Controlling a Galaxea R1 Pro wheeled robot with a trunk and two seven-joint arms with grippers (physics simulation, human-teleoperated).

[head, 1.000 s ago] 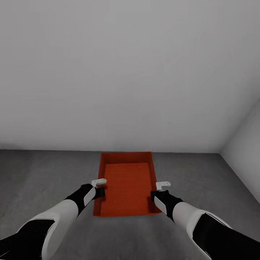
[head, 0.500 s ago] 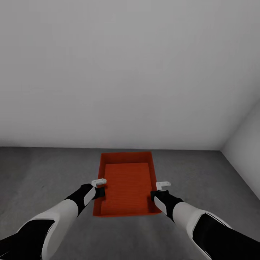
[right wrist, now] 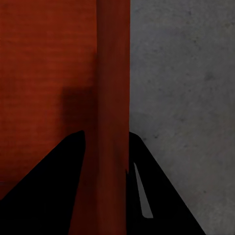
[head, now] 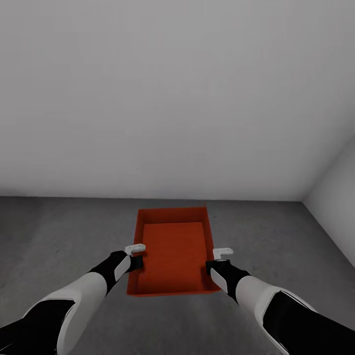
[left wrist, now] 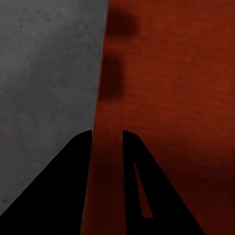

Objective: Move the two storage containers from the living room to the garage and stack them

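One orange-red open-top storage container [head: 172,251] hangs between my two arms over the garage's dark grey concrete floor [head: 59,231]. My left gripper [head: 138,259] is shut on its left wall, one finger inside and one outside, as the left wrist view shows at the gripper [left wrist: 106,134] and the container wall [left wrist: 166,98]. My right gripper [head: 212,266] is shut on the right wall in the same way; the right wrist view has the gripper [right wrist: 106,134] astride the rim [right wrist: 113,73]. I cannot tell whether the container touches the floor. The other container is out of view.
A plain white wall [head: 172,98] stands straight ahead beyond the container. A second white wall [head: 337,197] meets it in a corner at the right. Mottled concrete floor [right wrist: 186,73] spreads on both sides of the container.
The base of the wall ahead has slid slightly up in the picture, so more floor shows beyond the container. The container and both arms hold the same place in the view.
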